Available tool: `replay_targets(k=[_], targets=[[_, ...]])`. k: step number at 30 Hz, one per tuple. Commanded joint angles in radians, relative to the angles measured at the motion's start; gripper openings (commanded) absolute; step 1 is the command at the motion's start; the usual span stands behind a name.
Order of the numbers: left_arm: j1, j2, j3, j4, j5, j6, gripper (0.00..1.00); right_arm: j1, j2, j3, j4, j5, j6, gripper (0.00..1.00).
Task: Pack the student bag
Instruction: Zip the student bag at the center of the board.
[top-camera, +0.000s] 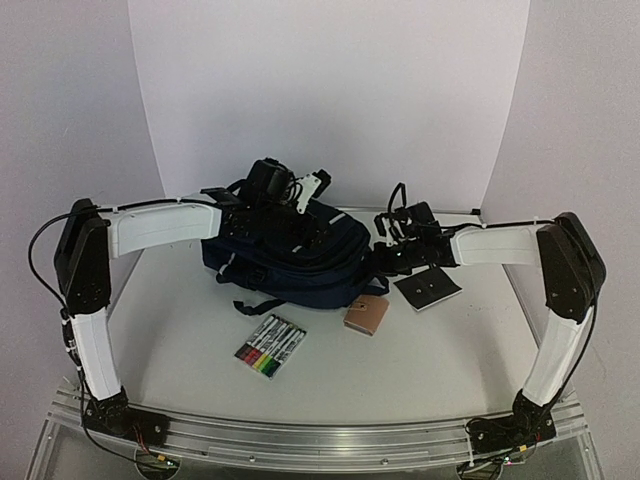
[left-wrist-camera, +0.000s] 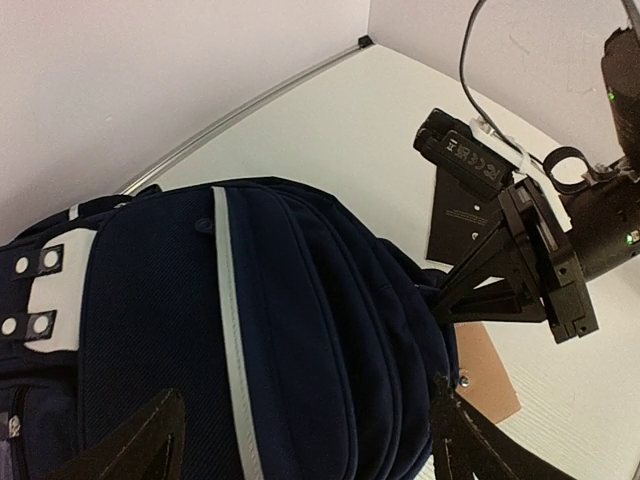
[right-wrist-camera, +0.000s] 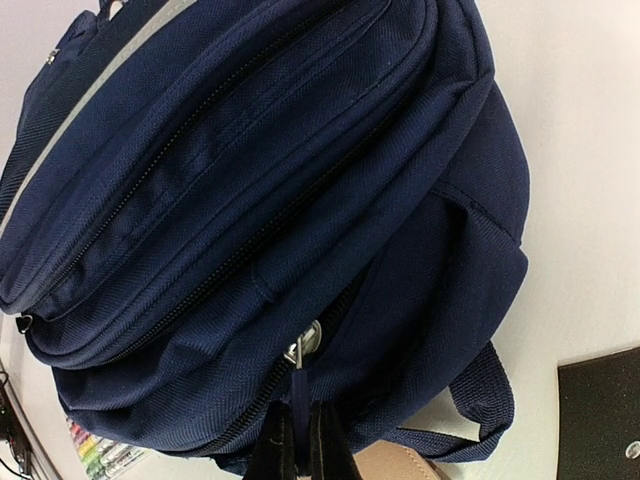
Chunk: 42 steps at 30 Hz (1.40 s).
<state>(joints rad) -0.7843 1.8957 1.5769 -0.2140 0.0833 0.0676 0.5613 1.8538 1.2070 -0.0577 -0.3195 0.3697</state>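
On the table (top-camera: 420, 380) the student bag (top-camera: 300, 255) lies near the middle of the back edge, and the zips we can see look closed. A black booklet (top-camera: 428, 288) toward the right edge, a marker pack (top-camera: 271, 346) in front of the bag and a brown pad (top-camera: 366, 317) just beside its front right corner all lie outside it. So we judge that nothing is packed yet and the step in hand is opening a compartment. Our left tool (left-wrist-camera: 310, 445) hovers over the bag's top, fingers spread wide and holding nothing. Our right tool (right-wrist-camera: 298, 445) is pinched narrow on the zipper pull (right-wrist-camera: 300, 380) at the bag's right end. Next, we think, the pull must be drawn along the curved zip while the left tool presses the soft fabric down so the bag does not slide. Room is tight there, with the booklet close by the right tool and the back edge near, whereas the table's near half and left side offer open travel.
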Motion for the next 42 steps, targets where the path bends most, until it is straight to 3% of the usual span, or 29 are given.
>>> replay_targets(k=[1, 9, 11, 12, 17, 18, 23, 28, 33, 42], targets=[[-0.034, 0.108, 0.159, -0.068, -0.096, 0.075, 0.85, 0.008, -0.060, -0.014, 0.088, -0.053, 0.010, 0.00], [-0.049, 0.259, 0.272, -0.108, -0.202, 0.139, 0.89, 0.008, -0.078, -0.045, 0.108, -0.052, 0.020, 0.00], [-0.053, 0.291, 0.298, -0.124, -0.255, 0.144, 0.84, 0.008, -0.081, -0.047, 0.108, -0.050, 0.020, 0.00], [-0.054, 0.307, 0.318, -0.137, -0.292, 0.146, 0.75, 0.008, -0.085, -0.049, 0.108, -0.049, 0.020, 0.00], [-0.075, 0.281, 0.272, -0.101, -0.390, 0.168, 0.07, 0.008, -0.107, -0.050, 0.093, 0.017, 0.044, 0.00], [-0.078, 0.243, 0.217, -0.055, -0.387, 0.174, 0.02, 0.008, -0.114, -0.047, 0.075, 0.045, 0.047, 0.00], [-0.079, 0.030, -0.062, 0.124, -0.278, 0.236, 0.00, -0.007, -0.142, -0.018, -0.036, 0.174, 0.039, 0.00], [-0.078, -0.171, -0.256, 0.165, -0.167, 0.297, 0.00, -0.042, -0.145, 0.033, -0.130, 0.235, 0.002, 0.00], [-0.078, -0.314, -0.320, 0.108, -0.110, 0.320, 0.00, -0.074, -0.138, 0.082, -0.170, 0.260, -0.036, 0.00], [-0.058, -0.460, -0.364, 0.056, 0.019, 0.333, 0.00, -0.078, -0.010, 0.249, -0.164, 0.157, -0.155, 0.00]])
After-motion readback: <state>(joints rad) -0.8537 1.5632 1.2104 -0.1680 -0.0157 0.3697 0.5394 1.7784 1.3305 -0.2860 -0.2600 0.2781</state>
